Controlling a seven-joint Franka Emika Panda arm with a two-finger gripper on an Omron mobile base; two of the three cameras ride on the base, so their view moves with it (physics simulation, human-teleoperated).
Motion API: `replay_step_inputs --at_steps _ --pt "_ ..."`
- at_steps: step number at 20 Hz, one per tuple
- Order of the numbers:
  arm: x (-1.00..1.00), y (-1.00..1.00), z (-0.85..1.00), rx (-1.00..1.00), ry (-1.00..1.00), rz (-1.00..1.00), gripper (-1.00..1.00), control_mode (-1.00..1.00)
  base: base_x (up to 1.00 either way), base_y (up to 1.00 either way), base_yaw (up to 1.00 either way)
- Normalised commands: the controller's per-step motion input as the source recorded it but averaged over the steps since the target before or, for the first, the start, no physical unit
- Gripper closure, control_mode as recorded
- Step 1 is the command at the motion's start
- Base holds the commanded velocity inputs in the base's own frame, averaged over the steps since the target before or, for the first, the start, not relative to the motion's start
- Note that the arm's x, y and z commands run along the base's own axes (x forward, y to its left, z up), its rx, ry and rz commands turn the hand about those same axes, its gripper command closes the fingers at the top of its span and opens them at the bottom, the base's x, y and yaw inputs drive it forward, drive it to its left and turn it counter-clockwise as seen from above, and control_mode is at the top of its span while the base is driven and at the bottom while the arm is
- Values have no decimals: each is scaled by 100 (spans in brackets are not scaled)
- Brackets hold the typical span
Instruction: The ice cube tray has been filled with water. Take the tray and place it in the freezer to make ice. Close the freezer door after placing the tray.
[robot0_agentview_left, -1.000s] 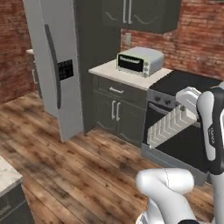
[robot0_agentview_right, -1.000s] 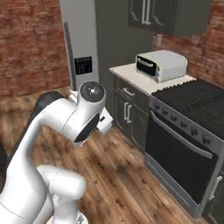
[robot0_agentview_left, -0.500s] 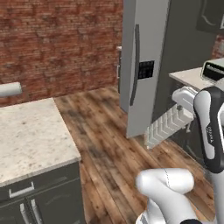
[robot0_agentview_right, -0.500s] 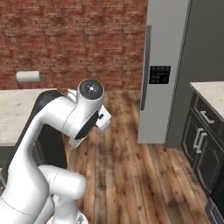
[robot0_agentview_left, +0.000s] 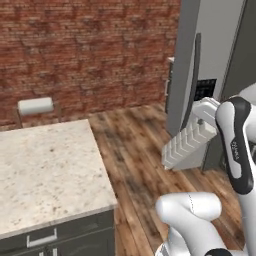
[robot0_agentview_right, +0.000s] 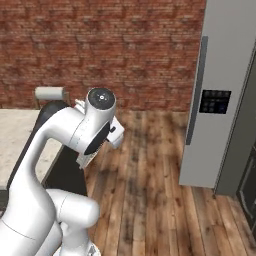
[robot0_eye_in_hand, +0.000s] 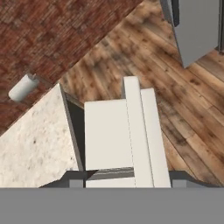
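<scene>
The ice cube tray (robot0_agentview_left: 187, 142) is a pale ribbed slab that hangs tilted in front of my arm in the left base view. My gripper (robot0_agentview_left: 210, 116) is shut on its upper end. In the hand view the tray (robot0_eye_in_hand: 127, 135) runs straight away from the gripper (robot0_eye_in_hand: 109, 175), with floor beneath it. The freezer door (robot0_agentview_left: 220, 45) is grey, with a black dispenser panel (robot0_agentview_left: 205, 90) and a long dark handle (robot0_agentview_left: 193, 80), and stands just beyond the tray. From the right base view the freezer door (robot0_agentview_right: 220, 60) is at the right. I cannot tell whether it is ajar.
A pale stone island counter (robot0_agentview_left: 45, 170) with dark cabinets fills the left. A chair with a white, roll-shaped back stands beyond its far edge. A red brick wall (robot0_agentview_right: 100, 45) closes the back. Wooden floor (robot0_agentview_left: 135, 150) lies between the island and the fridge.
The base has turned, so the whole scene has swung. The stove and toaster oven have left the view and the island has come in. The tray stays held in the same pose.
</scene>
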Motion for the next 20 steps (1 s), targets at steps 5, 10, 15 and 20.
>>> replay_step_inputs --at_steps 5,10,15,20 --pt "0 0 0 0 0 0 100 100 63 -29 3" --pt "0 0 0 0 0 0 100 100 73 -25 0" --pt "0 0 0 0 0 0 100 100 77 -12 0" --pt "0 0 0 0 0 0 100 100 87 0 0"
